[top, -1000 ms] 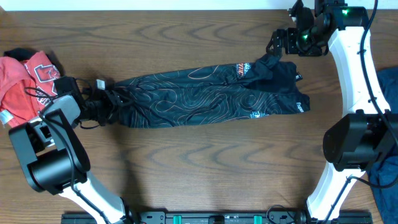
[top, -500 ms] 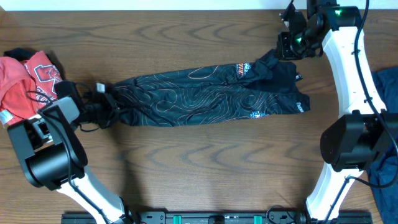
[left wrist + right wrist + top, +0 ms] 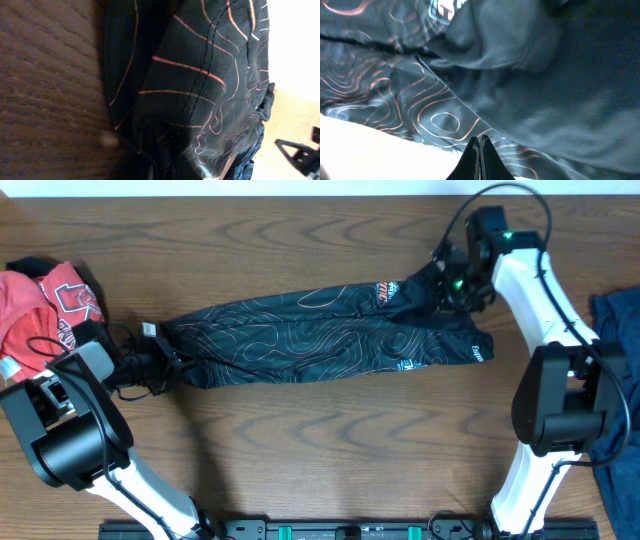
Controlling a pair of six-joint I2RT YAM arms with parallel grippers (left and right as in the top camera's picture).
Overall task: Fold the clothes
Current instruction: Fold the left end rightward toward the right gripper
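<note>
The clothes in hand are one black jersey [image 3: 320, 335] with thin orange contour lines, lying stretched lengthwise across the wooden table [image 3: 330, 450]. My left gripper [image 3: 150, 360] is at its bunched left end and shut on the cloth. In the left wrist view the jersey [image 3: 200, 85] fills the middle of the frame and hides the fingers. My right gripper [image 3: 447, 280] sits at the jersey's upper right, by the sleeve. Its fingertips [image 3: 476, 142] are pressed together in the air above the jersey [image 3: 470, 75].
A red garment [image 3: 40, 305] lies bunched at the table's far left, just behind my left arm. Blue cloth [image 3: 618, 320] lies at the right edge, with more of it [image 3: 625, 480] lower down. The table's back edge runs close behind the right gripper.
Both grippers have closed. The right one came down and forward from beyond the sleeve to above the jersey. The left one has drawn the jersey's left end slightly leftward.
</note>
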